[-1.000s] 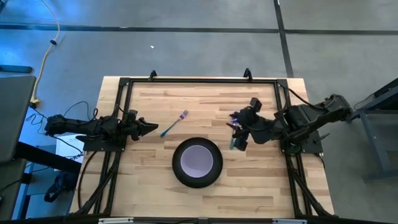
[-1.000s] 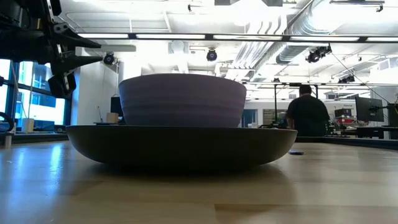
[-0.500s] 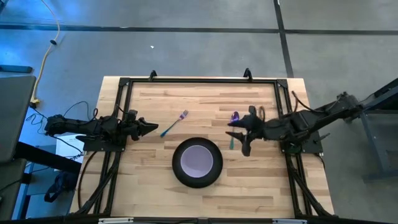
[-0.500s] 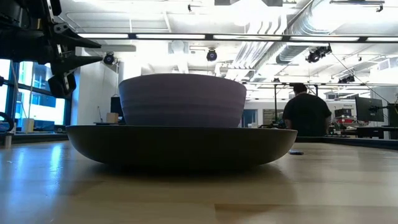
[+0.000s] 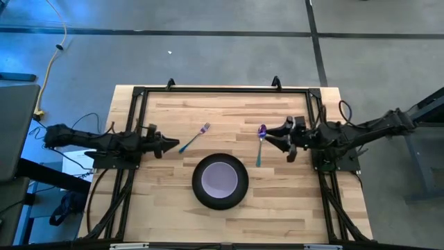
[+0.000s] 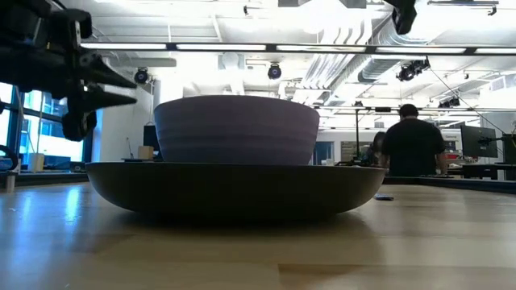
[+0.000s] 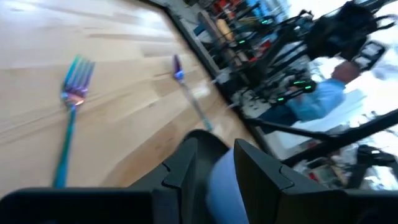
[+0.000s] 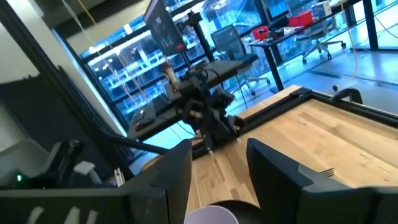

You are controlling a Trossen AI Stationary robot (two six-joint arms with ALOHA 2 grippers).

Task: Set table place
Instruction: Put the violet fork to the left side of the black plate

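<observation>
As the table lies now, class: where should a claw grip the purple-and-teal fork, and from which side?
Grip the purple-and-teal fork at mid-handle, coming straight down from above, claw fingers set across the handle. It lies flat and diagonal on the light wood table, tines towards the far edge, its teal handle end nearest the left claw, apart from the black plate.

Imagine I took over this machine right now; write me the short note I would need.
Left tool: open, holding nothing, at the table's left side, pointed at the fork.
Right tool: open, holding nothing, raised just right of the spoon.
Lavender bowl sits inside the black plate, front centre.
Spoon lies right of the plate, bowl end toward the far edge.
Fork lies slanted, up and left of the plate.
Done: plate, bowl and spoon look placed.
Left: probably straightening the fork beside the plate.
</observation>
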